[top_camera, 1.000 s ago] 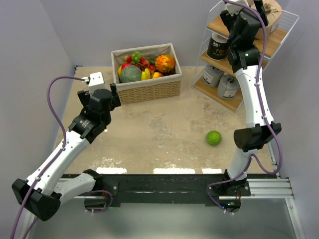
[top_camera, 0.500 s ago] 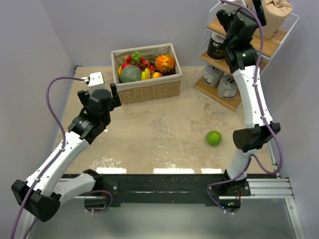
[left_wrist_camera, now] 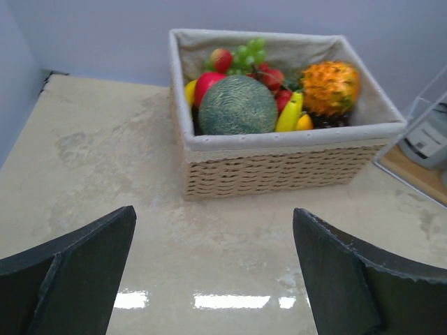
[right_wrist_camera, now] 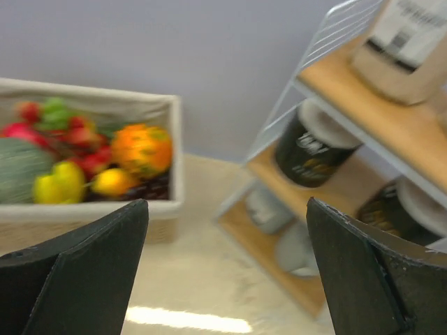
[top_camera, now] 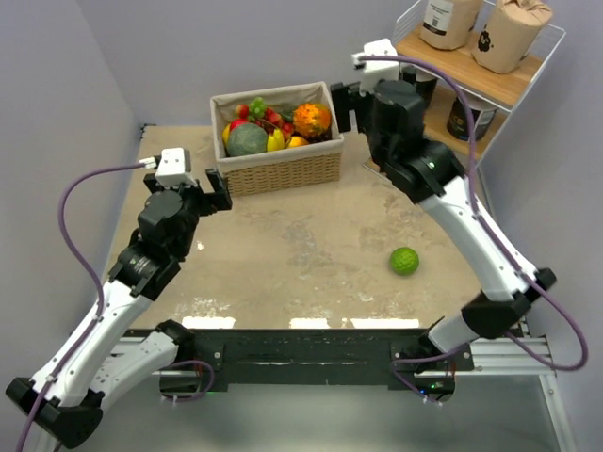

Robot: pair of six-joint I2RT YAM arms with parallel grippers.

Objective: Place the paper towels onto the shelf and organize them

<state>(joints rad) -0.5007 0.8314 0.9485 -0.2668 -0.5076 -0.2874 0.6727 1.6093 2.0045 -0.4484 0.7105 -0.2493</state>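
Observation:
The shelf (top_camera: 513,83) stands at the back right. Two kraft tan paper towels (top_camera: 448,19) (top_camera: 512,34) stand on its top board. A black one (top_camera: 468,119) shows on the middle board, and my right arm hides the lowest board. In the right wrist view, two black rolls (right_wrist_camera: 314,150) (right_wrist_camera: 405,209) sit on the middle board and two blurred grey rolls (right_wrist_camera: 269,206) (right_wrist_camera: 300,252) on the lowest. My right gripper (top_camera: 353,108) (right_wrist_camera: 227,230) hangs open and empty, left of the shelf. My left gripper (top_camera: 219,188) (left_wrist_camera: 213,237) is open and empty before the basket.
A wicker basket (top_camera: 283,169) (left_wrist_camera: 279,167) full of fruit stands at the back centre. A green lime (top_camera: 404,261) lies on the table in front of the shelf. Walls close in on the left, back and right.
My right gripper has opened and left a tan roll on the top board, then drawn back down and left, away from the shelf. The left arm has shifted slightly.

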